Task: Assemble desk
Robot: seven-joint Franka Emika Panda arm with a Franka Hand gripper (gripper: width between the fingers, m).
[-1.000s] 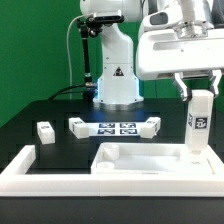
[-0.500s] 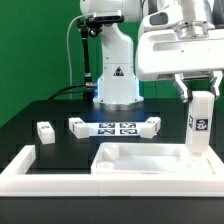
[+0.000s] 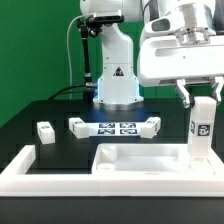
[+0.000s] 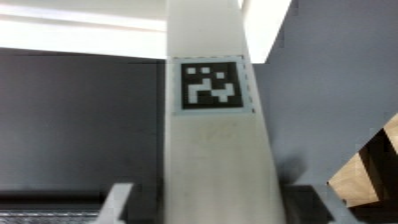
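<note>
A white square leg (image 3: 201, 130) with a black-and-white tag stands upright, and my gripper (image 3: 201, 96) is shut on its upper end. Its lower end meets the far right corner of the white tray-like desk top (image 3: 140, 166); whether it is seated there I cannot tell. In the wrist view the same leg (image 4: 214, 120) fills the middle and shows its tag (image 4: 214, 85), with my fingers (image 4: 135, 202) on either side of it. A second short leg (image 3: 45, 132) lies loose on the black table at the exterior view's left.
The marker board (image 3: 115, 127) lies flat behind the desk top, in front of the arm's white base (image 3: 117, 80). A long low white border wall (image 3: 45, 172) runs along the front and left of the work area. A green backdrop stands behind.
My gripper and the held leg have shifted slightly toward the exterior view's right. The desk top has also shifted slightly. Nothing else has moved.
</note>
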